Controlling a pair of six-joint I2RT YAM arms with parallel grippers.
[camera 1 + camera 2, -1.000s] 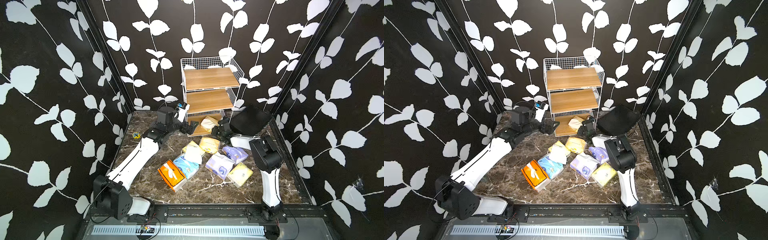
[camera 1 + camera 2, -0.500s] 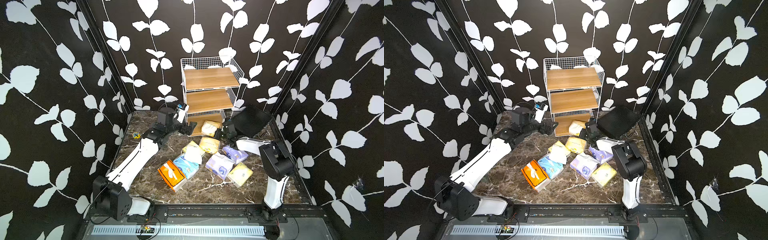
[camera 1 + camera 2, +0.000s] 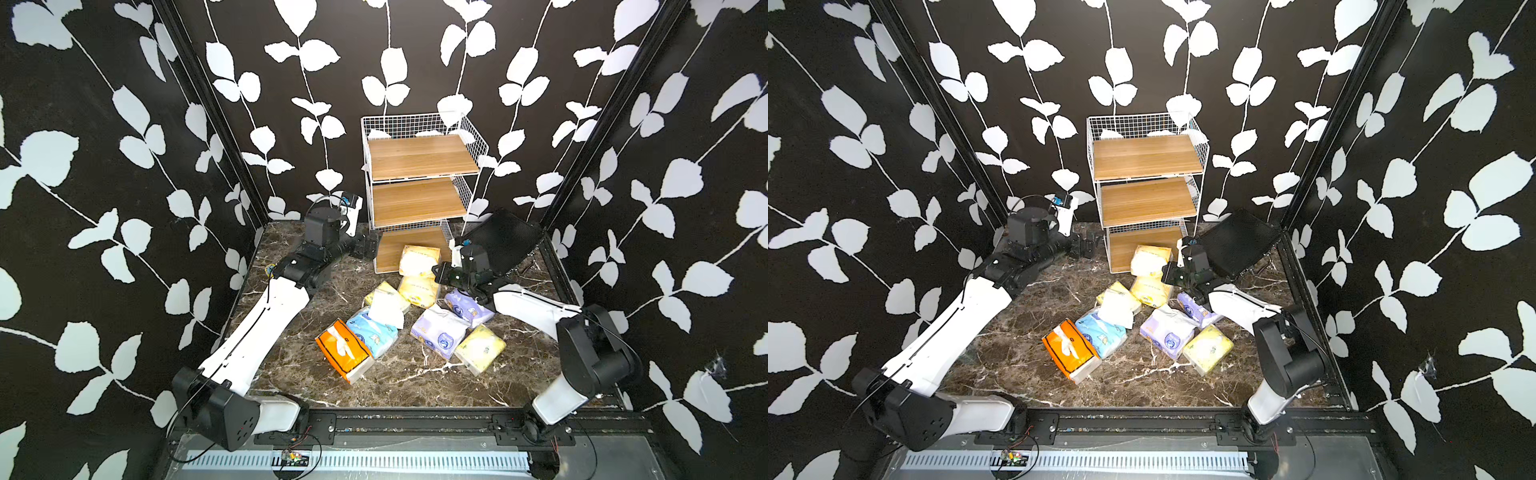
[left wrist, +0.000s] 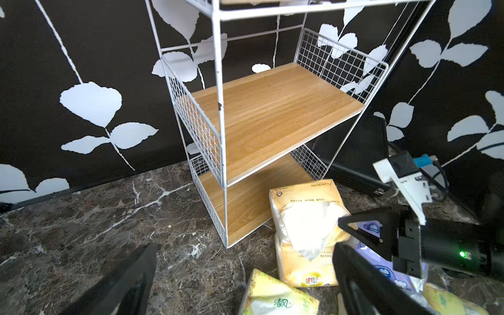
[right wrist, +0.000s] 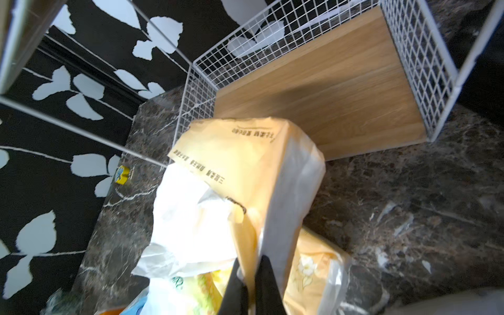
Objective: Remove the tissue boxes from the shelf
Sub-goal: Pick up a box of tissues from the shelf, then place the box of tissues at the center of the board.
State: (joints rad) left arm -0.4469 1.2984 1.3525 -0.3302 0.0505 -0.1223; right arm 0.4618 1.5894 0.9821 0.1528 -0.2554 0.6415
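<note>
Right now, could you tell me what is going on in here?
The right hand is shut on the wrapper of a pale yellow tissue pack at the front edge of the shelf's bottom tier. The left hand is open beside the shelf, holding nothing. The upper two boards are bare, and seven other packs lie on the marble table.

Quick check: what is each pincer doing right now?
Left pincer: open, holding nothing.
Right pincer: shut on the pale yellow tissue pack.
</note>
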